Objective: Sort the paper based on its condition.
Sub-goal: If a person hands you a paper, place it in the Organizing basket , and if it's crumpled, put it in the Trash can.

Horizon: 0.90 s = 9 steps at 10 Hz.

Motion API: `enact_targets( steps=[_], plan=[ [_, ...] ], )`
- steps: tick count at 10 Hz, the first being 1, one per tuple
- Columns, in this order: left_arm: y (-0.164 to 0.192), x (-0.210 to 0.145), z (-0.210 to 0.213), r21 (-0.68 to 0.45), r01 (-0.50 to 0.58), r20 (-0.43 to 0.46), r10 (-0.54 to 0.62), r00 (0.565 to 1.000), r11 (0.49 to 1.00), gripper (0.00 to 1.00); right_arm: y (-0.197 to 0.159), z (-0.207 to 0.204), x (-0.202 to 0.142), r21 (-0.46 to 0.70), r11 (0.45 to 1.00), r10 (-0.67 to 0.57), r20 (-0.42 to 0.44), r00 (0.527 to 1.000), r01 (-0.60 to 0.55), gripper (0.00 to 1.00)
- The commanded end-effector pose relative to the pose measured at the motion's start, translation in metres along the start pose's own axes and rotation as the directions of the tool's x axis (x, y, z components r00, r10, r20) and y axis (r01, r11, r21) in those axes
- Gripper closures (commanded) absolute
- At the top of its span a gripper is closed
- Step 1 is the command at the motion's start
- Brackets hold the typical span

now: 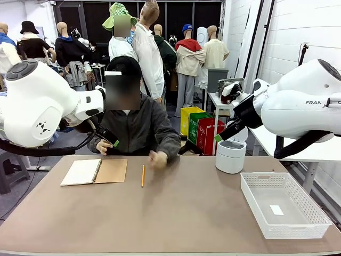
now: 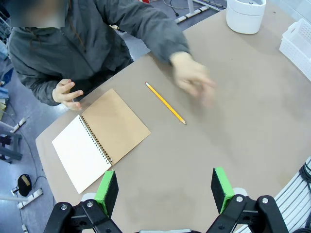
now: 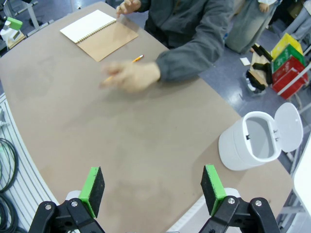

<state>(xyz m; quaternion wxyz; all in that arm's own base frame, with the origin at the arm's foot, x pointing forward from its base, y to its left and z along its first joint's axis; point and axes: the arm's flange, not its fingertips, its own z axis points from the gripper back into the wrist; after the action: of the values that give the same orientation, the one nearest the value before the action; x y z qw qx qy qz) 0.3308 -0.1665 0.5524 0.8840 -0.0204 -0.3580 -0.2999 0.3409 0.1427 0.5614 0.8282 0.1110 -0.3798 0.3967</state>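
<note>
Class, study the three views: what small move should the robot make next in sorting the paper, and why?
Probably wait: hold the left tool and right tool open above the table. The white page sits bound in the notebook beside the person's hand, and their other hand is blurred in motion by the pencil, so reaching in looks premature.

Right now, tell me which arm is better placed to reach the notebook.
Left, probably: the notebook lies just beyond the open left gripper, while the open right gripper hangs nearer the bin.
</note>
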Motion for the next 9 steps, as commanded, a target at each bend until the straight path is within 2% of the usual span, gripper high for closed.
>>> enact_targets(
  steps=[1, 9],
  plan=[
    [0.0, -0.0002, -0.0003, 0.005, 0.0, -0.001, 0.0, 1.0, 1.0, 0.0, 0.0005, -0.0002, -0.0001, 0.004, 1.0, 0.0, -0.001, 1.0, 0.0, 0.0],
    [0.0, -0.0002, -0.0003, 0.005, 0.0, -0.001, 0.0, 1.0, 1.0, 0.0, 0.0005, -0.0002, -0.0001, 0.004, 1.0, 0.0, -0.001, 1.0, 0.0, 0.0]
  ],
)
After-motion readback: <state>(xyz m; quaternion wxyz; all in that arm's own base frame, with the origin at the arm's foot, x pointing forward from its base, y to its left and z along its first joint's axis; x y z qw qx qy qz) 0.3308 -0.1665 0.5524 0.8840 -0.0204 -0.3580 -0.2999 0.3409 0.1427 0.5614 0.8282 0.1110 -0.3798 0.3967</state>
